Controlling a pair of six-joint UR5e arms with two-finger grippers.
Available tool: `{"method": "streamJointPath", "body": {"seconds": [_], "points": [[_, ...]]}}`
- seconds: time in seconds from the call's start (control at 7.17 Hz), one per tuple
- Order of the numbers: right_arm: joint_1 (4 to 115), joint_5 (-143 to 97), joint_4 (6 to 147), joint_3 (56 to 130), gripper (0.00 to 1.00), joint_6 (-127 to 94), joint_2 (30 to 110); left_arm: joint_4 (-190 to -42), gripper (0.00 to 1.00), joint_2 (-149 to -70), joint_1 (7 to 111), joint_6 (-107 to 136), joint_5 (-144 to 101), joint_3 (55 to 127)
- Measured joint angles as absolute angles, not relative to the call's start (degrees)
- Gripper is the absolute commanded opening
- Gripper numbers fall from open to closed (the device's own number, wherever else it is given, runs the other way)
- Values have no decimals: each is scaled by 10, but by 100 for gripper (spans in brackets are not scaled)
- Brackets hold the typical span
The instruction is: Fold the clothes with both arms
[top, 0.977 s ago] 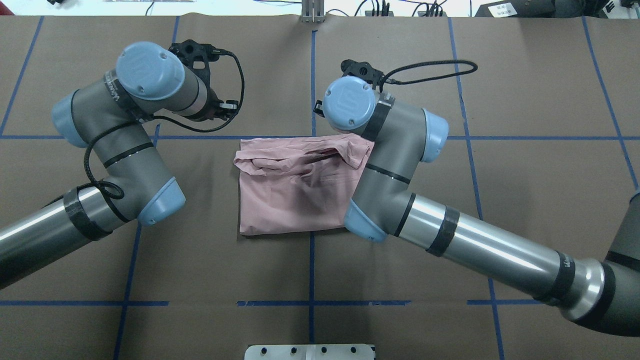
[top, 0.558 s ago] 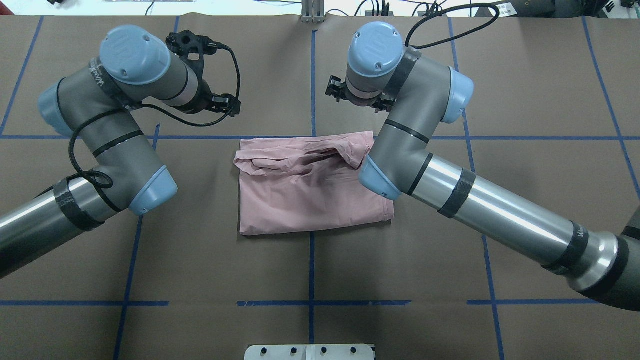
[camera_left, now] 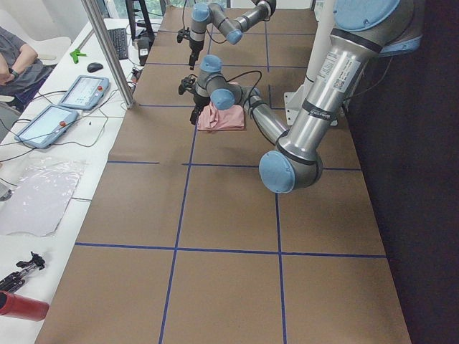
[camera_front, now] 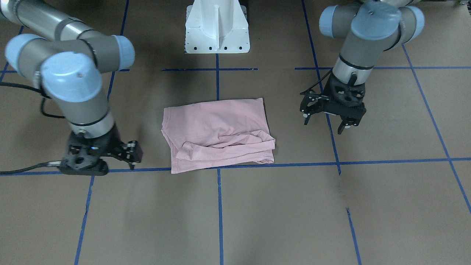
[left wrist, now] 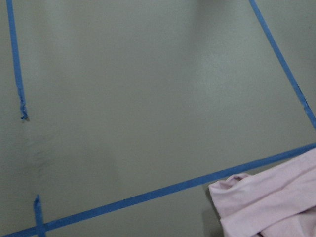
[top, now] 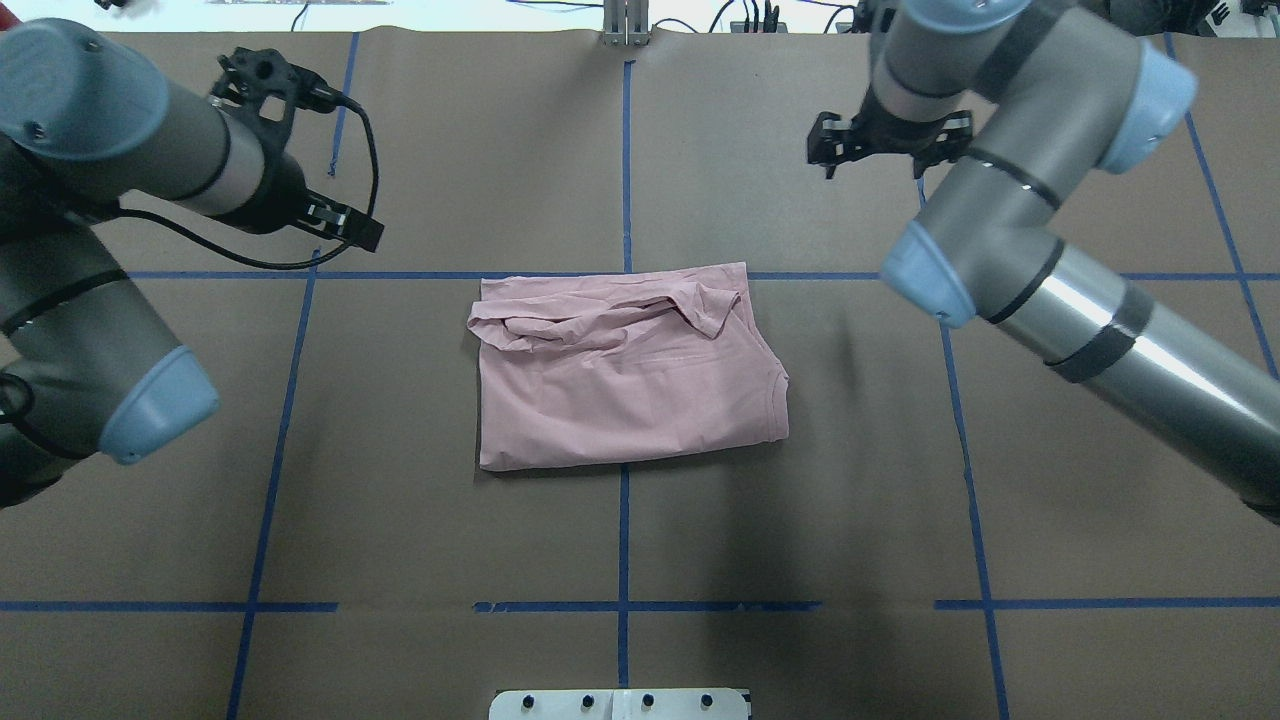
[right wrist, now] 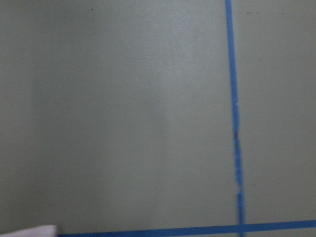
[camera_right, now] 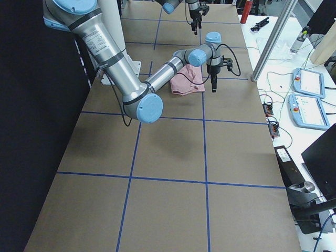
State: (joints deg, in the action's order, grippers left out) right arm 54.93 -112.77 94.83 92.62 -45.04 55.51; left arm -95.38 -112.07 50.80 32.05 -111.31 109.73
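- Brown tabletop (top: 620,520), marked into squares by blue tape lines (top: 624,150).
- White pedestal base (camera_front: 217,27) at its edge.
- Two teach pendants (camera_left: 82,92) on the side bench, beside an aluminium post (camera_left: 107,50).
- Red bottle (camera_left: 21,306) and a clear plastic sheet (camera_left: 39,197) nearer.

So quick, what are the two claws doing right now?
Left gripper: open, holding nothing.
Right gripper: open, holding nothing; the T-shirt lies apart from both.
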Motion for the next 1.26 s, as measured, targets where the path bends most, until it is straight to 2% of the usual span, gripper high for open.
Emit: {"method": "streamJointPath", "body": {"seconds": [0.14,0.42,0.7,0.98,1.26], "points": [[612,-1160,962,948,100,-317,609,-910,100,-1089,559,223,-1135,1131],[737,-1214,968,956,100,-73,711,-881,100,-1017,694,4,-1192,1141],[841,-1255,967,934,100,72,798,-878,100,-958,812,-131,-1261,1090],[892,-1273,961,912,100,101,882,-883,100,-926,861,-157,-1289,1009],[906,-1304,952,917,100,59,926,-873,100,-901,899,-159,-1313,976]]}}
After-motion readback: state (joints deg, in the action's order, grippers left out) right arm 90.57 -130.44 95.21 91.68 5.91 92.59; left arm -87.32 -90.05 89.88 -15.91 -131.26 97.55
